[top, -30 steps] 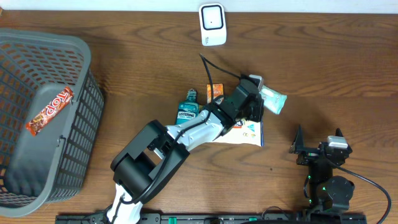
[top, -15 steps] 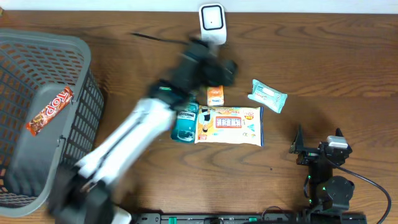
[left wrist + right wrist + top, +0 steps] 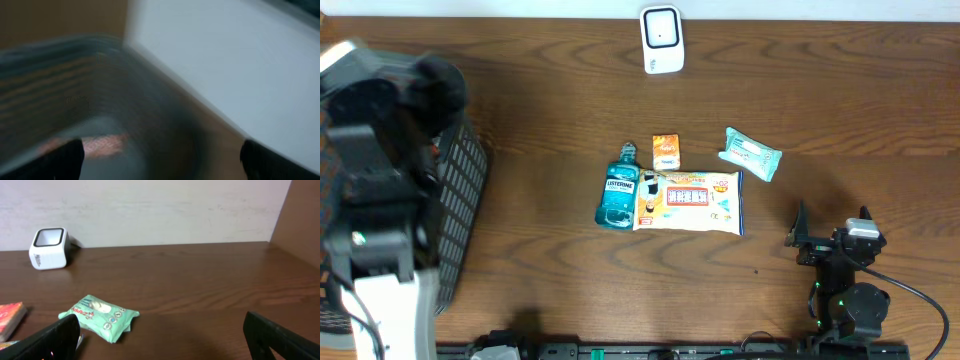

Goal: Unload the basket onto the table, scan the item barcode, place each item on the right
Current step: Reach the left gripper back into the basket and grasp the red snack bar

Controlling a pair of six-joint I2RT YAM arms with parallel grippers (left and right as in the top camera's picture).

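Note:
The white barcode scanner (image 3: 661,38) stands at the table's far edge, also in the right wrist view (image 3: 48,247). A green wipes pack (image 3: 751,155) (image 3: 100,317), a small orange box (image 3: 666,152), a blue mouthwash bottle (image 3: 618,192) and a flat printed packet (image 3: 690,201) lie mid-table, the last three untouched. My left arm (image 3: 380,200) looms blurred over the grey basket (image 3: 460,200). My left gripper (image 3: 160,165) is open over the basket's inside, where a blurred reddish wrapper (image 3: 100,145) lies. My right gripper (image 3: 830,230) (image 3: 160,340) rests open at the front right, empty.
The basket fills the table's left end and is largely covered by my left arm. Bare brown wood lies between the items and the scanner. A pale wall runs behind the table's far edge.
My left gripper opened and left the wipes pack on the table. The left arm then swung fast from mid-table, past the scanner, to over the basket. The right arm stayed still.

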